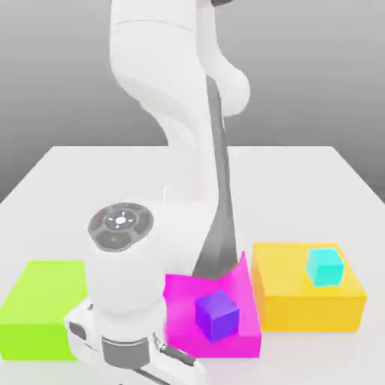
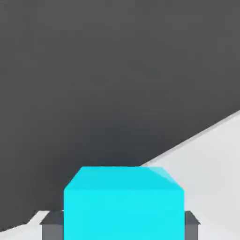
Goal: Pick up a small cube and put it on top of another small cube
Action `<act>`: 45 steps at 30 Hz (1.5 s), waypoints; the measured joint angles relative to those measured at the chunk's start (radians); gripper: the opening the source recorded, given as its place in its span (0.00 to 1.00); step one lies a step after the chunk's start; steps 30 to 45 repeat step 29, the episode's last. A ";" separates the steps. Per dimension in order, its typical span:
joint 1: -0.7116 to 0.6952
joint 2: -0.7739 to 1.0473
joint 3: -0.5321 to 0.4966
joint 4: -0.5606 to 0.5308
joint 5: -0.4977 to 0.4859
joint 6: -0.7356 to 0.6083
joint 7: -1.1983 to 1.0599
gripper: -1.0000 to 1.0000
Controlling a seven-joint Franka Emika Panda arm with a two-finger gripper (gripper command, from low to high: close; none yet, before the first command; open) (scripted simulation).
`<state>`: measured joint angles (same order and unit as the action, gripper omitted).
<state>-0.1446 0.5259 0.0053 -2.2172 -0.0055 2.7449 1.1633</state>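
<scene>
In the hand view a cyan cube (image 2: 123,202) sits between my gripper (image 2: 123,227), and dark grey fingers (image 2: 50,229) press on both of its sides. In the exterior view the arm's wrist and hand (image 1: 124,331) hang low at the front, between the green and magenta blocks. A purple small cube (image 1: 217,315) rests on the magenta block (image 1: 180,308). Another cyan small cube (image 1: 325,266) stands on the yellow block (image 1: 301,304) at the exterior view's right.
A green flat block (image 1: 37,308) lies at the exterior view's left, close to the hand. The arm's base and links (image 1: 188,150) rise behind the magenta block. The white table (image 1: 301,188) stretches behind the blocks.
</scene>
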 joint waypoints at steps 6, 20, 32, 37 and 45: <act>-0.001 -0.113 0.001 -0.026 0.002 -0.088 0.000 0.00; 0.122 -0.606 0.095 -0.349 0.051 -0.252 0.362 0.00; 0.119 -0.499 0.108 -0.412 -0.002 -0.087 0.453 1.00; 0.119 -0.499 0.108 -0.412 -0.002 -0.087 0.453 1.00; 0.119 -0.499 0.108 -0.412 -0.002 -0.087 0.453 1.00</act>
